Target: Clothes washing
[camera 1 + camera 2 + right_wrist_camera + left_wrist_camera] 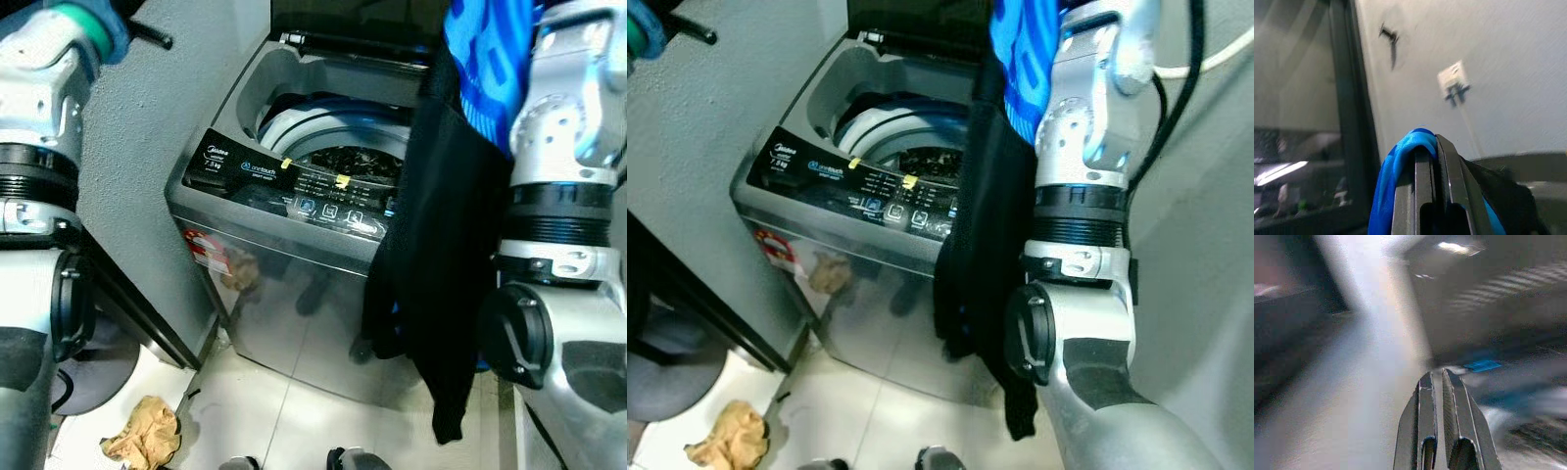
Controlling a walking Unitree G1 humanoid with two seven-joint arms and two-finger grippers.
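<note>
Left arm raised at the far left of the head views. In the left wrist view the left hand (1439, 382) has its two fingers drawn together with only a thin slit between, nothing held; background there is blurred.

On the floor (284, 411), lower left: a crumpled brown cloth or paper (143, 431), just beside a dark rounded object (93, 367) I cannot identify.

Centre: grey top-load washing machine (294, 294) against a grey wall (147, 117), lid (353, 20) up. Dark laundry (358, 162) lies inside the drum (323, 122). Black control panel (294, 191) across the front, two small yellow tags on it.

Right: right arm held up high. The right hand (1436, 147) is clamped on a bright blue garment (1396, 166), fingers closed over the fold. With it hangs a black garment (441, 255), draping down in front of the machine's right front corner, its lower end above the floor. A wall socket (1453, 79) with a cable shows beyond the hand.
</note>
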